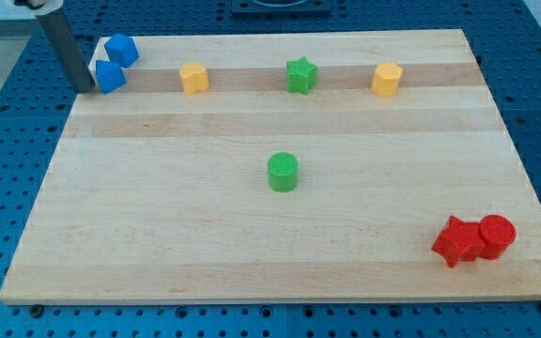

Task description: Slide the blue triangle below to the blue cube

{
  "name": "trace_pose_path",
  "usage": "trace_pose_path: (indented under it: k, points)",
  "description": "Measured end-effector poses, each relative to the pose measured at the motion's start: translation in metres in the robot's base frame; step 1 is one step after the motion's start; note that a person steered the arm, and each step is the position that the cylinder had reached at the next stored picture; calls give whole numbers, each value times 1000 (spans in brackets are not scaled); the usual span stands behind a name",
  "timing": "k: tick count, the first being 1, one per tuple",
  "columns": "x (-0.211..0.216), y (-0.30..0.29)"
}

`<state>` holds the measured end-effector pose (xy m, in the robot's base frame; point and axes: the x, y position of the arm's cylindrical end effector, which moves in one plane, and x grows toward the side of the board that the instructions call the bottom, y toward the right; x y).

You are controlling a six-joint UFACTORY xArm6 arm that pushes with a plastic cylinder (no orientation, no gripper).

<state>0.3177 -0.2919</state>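
Note:
Two blue blocks sit at the board's top left corner, close together. The upper one (121, 50) looks like the blue cube, turned at an angle. The lower one (110, 77) looks like the blue triangle; it lies just below and slightly left of the cube. My dark rod comes down from the view's top left. My tip (84, 87) rests at the board's left edge, right beside the lower blue block's left side; I cannot tell whether it touches.
A yellow block (193, 78), a green star (301, 75) and a yellow hexagonal block (387, 80) line up along the top. A green cylinder (283, 173) stands mid-board. A red star (456, 241) and a red cylinder (496, 236) touch at the bottom right.

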Motion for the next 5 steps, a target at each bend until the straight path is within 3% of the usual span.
trace_pose_path:
  k: [1,4,5]
  points:
    - [9,15]
    - [-46,26]
    - [-46,26]
